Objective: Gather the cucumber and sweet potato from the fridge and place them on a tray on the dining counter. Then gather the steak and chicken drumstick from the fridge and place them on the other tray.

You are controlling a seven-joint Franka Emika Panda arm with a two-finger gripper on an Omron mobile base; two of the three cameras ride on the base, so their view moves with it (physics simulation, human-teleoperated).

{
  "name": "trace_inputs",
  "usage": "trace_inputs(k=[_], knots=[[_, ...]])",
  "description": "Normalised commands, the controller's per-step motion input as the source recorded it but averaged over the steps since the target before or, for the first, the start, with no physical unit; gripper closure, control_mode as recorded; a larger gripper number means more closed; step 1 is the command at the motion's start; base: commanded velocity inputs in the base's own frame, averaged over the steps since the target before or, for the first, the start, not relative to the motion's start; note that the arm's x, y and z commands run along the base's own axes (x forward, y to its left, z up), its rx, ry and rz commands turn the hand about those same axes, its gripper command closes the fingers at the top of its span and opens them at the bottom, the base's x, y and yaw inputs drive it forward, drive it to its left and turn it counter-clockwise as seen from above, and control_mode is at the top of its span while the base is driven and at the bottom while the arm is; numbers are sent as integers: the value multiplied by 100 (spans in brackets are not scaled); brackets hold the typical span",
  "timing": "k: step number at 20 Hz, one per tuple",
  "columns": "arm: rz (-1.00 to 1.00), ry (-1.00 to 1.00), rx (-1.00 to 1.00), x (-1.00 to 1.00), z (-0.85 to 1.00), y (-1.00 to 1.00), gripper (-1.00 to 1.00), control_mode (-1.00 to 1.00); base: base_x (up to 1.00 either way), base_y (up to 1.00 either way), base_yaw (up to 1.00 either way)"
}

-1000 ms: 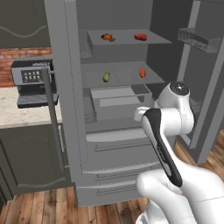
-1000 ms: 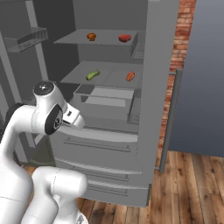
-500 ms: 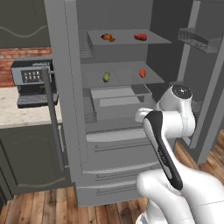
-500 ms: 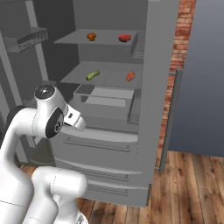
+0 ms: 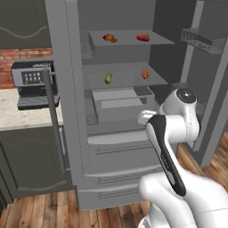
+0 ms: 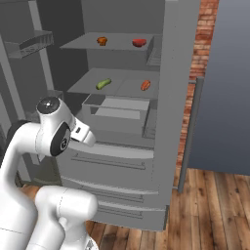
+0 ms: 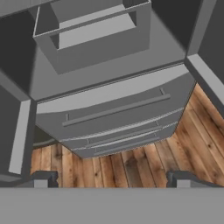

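Claw (image 7: 112, 179) hanging wide, empty, facing fridge drawers (image 7: 114, 109); lifting toward cucumber (image 5: 107, 79) on middle shelf (image 5: 127, 80) advisable, clearing crisper box (image 5: 118, 103).

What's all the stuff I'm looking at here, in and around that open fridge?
fridge: 1, grey, doors open, drawers below.
drumstick: 1, orange-brown, top shelf, left.
steak: 1, red, top shelf, right.
cucumber: 1, green, middle shelf, left.
sweet potato: 1, orange, middle shelf, right.
crisper bin: 1, grey, under the middle shelf.
coffee machine: 1, dark grey, on the counter left of the fridge.
counter: 1, pale top, dark cabinet below.
brick wall: red, beside the fridge.
floor: wood planks.
arm: 1, white, in front of the fridge drawers.
gripper: 1, dark fingertips set apart, holding nothing, facing the drawers.
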Motion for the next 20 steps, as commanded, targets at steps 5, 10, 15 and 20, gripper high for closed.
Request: trace_inputs(k=[5, 10, 15, 20], knots=[[0, 0, 0, 0, 0, 0, -100, 100, 3, 0, 0], [0, 0, 0, 0, 0, 0, -100, 100, 19, 0, 0], [0, 0, 0, 0, 0, 0, -100, 100, 35, 0, 0], [0, 0, 0, 0, 0, 0, -100, 100, 47, 0, 0]])
